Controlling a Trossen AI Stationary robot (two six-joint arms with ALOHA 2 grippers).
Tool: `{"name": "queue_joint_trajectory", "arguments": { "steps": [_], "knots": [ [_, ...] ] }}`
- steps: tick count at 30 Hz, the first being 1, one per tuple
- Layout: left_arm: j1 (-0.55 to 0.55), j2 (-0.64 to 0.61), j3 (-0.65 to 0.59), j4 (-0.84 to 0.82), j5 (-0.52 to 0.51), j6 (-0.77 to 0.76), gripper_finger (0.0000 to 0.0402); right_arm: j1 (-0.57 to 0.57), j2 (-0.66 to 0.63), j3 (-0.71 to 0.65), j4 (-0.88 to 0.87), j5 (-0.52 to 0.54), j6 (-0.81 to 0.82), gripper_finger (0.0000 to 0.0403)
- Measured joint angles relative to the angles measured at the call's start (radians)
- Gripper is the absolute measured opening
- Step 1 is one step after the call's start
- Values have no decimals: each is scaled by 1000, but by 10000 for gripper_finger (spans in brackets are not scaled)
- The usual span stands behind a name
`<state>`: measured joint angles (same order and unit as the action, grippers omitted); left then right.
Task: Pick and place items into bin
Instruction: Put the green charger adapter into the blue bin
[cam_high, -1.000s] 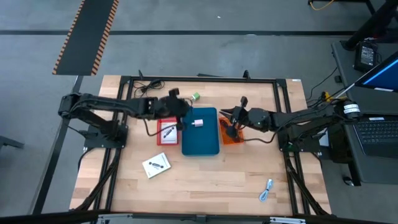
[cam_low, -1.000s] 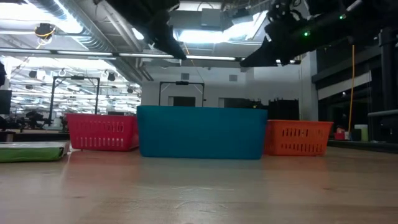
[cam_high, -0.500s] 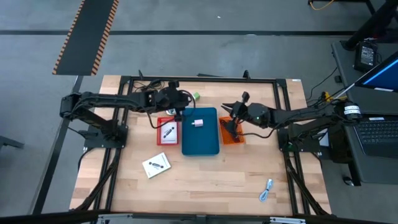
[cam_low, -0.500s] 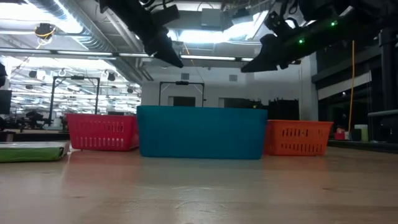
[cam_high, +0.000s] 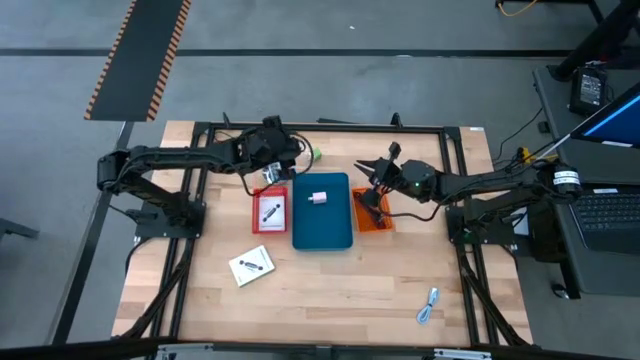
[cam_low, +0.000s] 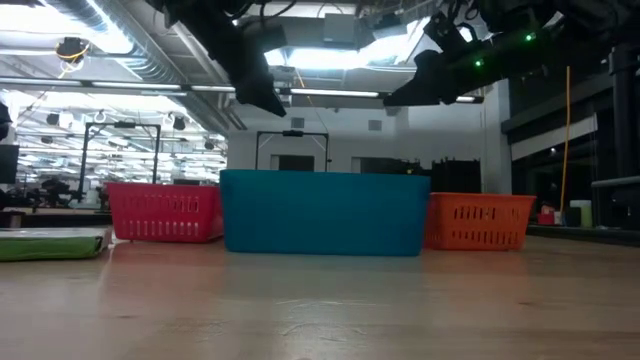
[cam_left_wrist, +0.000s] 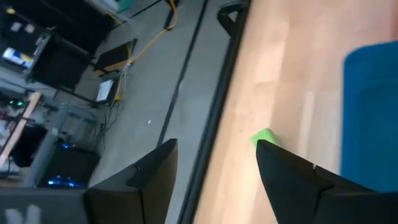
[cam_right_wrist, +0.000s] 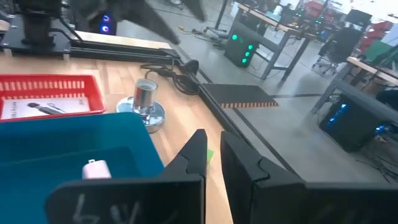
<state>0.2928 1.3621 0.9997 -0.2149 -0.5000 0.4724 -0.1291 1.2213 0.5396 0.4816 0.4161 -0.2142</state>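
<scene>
A tiny green cube (cam_high: 316, 155) rests on the wood near the far edge. My left gripper (cam_high: 292, 156) hovers open just left of it; in the left wrist view the cube (cam_left_wrist: 264, 135) shows beyond the spread fingers (cam_left_wrist: 216, 144). My right gripper (cam_high: 373, 172) is shut and empty in the air over the orange bin's far end (cam_right_wrist: 213, 140). A pale block (cam_high: 318, 197) lies in the blue bin (cam_high: 322, 230). One white card (cam_high: 270, 211) lies in the red bin (cam_high: 254, 192). Another card (cam_high: 251, 265) and a blue-white cable (cam_high: 428, 305) lie on the table.
The orange bin (cam_high: 385, 222) holds dark and reddish cables. A shiny silver round object (cam_right_wrist: 147, 102) stands beyond the red bin, near the far edge. The three bins stand side by side mid-table (cam_low: 322, 212). Black frame rails run along the table's edges.
My left gripper has swung from above the gap between the red and blue bins toward the table's far edge, coming up beside the green cube, and its wrist has rolled. My right gripper has shifted slightly toward the far edge. No item has moved.
</scene>
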Motion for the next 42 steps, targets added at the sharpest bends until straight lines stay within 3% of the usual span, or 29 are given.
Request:
{"name": "queue_joint_trajectory", "arguments": {
  "steps": [10, 16, 32, 42],
  "knots": [
    [25, 0, 0, 11, 1, -158, 220, 1, 0, 0, -40, -3, 2, 28],
    [62, 33, 9, -2, 107, -175, 219, 0, 0, 0, -39, -3, 3, 28],
    [244, 429, 505, -454, 361, -130, 219, -93, 0, 0, -67, -2, 4, 28],
    [296, 600, 597, -494, 491, -130, 219, -152, 0, 0, -134, -2, 29, 28]
  ]
}}
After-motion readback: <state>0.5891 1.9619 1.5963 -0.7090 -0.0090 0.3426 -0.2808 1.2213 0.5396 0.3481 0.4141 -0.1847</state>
